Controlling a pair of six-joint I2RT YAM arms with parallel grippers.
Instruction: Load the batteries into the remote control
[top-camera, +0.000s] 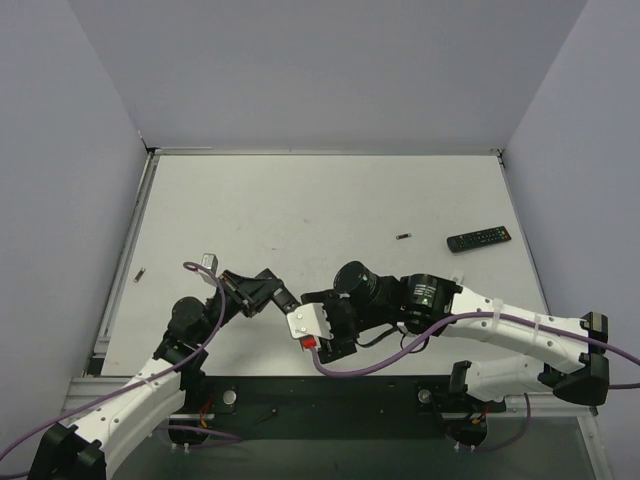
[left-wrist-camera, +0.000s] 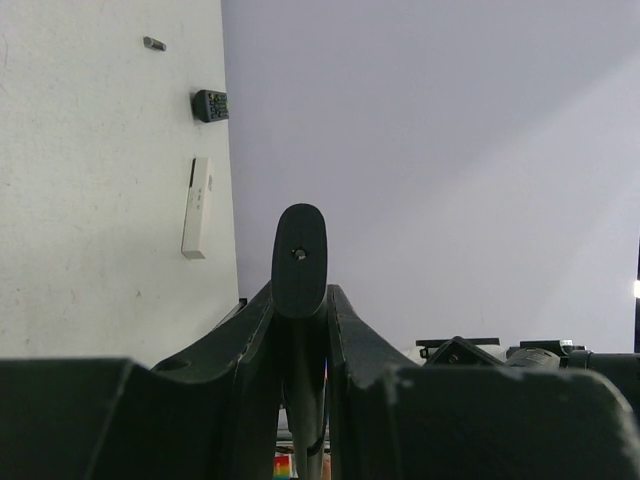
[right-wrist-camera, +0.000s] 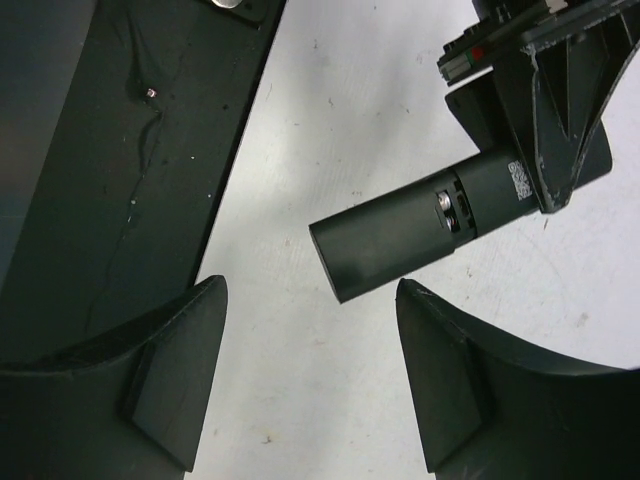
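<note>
In the left wrist view my left pincer grips the dark remote control, seen end-on. One battery lies far ahead on the white bench. In the right wrist view the right pincer stands wide, with the remote control just before it. From above, pale grey walls enclose the bench on three sides.

The remote control is seen as smooth, matt black plastic, with a small grey metal part showing in its side. The bench is finished in matt white, faintly speckled and scuffed. At its 6 o'clock edge a dark strip is marked by fine scratches. The jaws of the right gripper are moulded in dull black plastic.
</note>
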